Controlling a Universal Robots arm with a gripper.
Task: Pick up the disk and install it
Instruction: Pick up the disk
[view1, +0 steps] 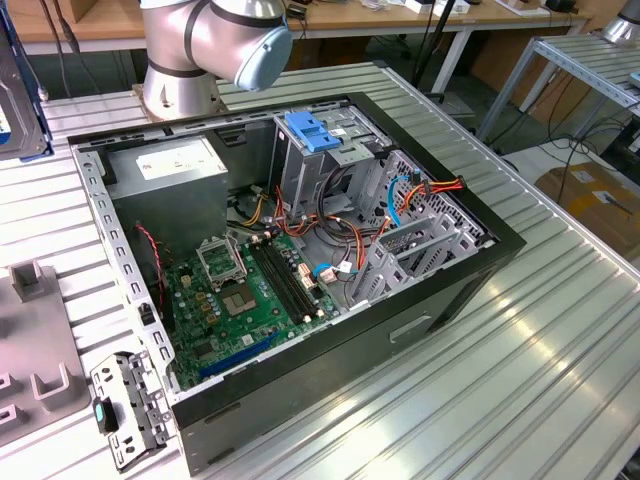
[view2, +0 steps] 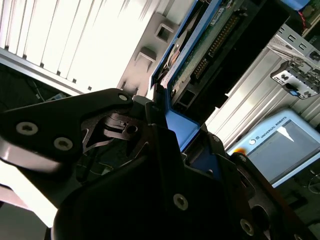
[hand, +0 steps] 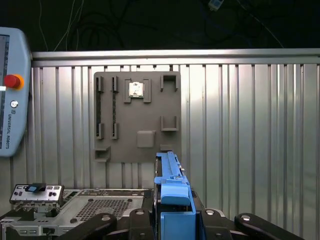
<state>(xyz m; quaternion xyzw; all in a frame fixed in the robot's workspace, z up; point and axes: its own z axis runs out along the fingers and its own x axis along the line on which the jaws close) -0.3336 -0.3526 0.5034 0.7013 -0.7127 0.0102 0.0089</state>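
table (view1: 560, 330): ribbed silver metal top, slats run lengthwise. open black computer case (view1: 330, 370) lies on its side mid-table, interior facing up. robot base (view1: 180, 90) stands on table top at far side, just behind case. flat grey fixture plate (view1: 35, 340) with raised blocks lies at exterior view's left, near case. small perforated metal bracket (view1: 128, 408) with teal tab lies between plate and case, just beside case's near corner.

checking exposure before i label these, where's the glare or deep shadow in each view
Exterior view: even light, mild sheen on the ribbed table. Second wrist view: table ribs blown out white, the gripper a dark silhouette holding the disk. First wrist view: evenly lit, black beyond the table edge.
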